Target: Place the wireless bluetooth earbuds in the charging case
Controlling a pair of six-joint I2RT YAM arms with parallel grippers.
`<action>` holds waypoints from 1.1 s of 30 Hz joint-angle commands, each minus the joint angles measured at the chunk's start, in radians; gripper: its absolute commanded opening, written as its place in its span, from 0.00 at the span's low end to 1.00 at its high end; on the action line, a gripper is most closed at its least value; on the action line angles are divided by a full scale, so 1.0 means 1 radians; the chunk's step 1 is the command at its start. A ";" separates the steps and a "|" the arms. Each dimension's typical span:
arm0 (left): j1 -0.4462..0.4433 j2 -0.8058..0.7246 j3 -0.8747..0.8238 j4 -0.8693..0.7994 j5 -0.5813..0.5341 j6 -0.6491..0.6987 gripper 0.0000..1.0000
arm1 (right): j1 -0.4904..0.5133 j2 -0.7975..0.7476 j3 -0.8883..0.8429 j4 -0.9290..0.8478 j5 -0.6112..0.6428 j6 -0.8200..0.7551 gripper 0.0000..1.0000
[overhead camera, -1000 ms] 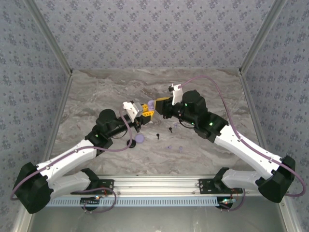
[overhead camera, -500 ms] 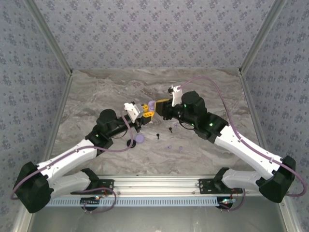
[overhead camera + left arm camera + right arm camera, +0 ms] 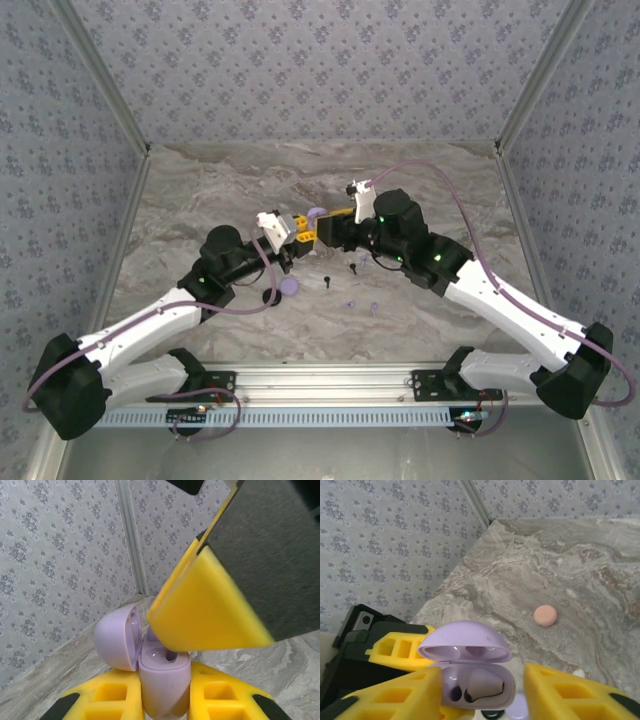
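The lavender case stands upright, lid open; black buds and lavender buds lie loose at its 5 o'clock.

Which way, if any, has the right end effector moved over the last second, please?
Yes: the right end effector has shifted slightly left, judged against the loose black earbud, toward the charging case.

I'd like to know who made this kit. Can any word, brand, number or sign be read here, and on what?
None can be read.
The lilac case, yellow claw pads, marble table and patterned walls bear no writing.
The circuit boards on the front rail are too small to tell.
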 commanded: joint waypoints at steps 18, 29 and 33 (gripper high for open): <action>-0.004 -0.095 -0.051 0.026 -0.065 -0.008 0.00 | -0.319 0.029 0.025 -0.479 -0.011 -0.062 0.64; -0.004 -0.171 -0.085 -0.041 -0.106 0.000 0.00 | -0.294 0.436 0.048 -0.515 0.104 -0.068 0.53; -0.004 -0.192 -0.100 -0.052 -0.118 0.000 0.00 | -0.267 0.558 0.106 -0.499 0.155 -0.067 0.49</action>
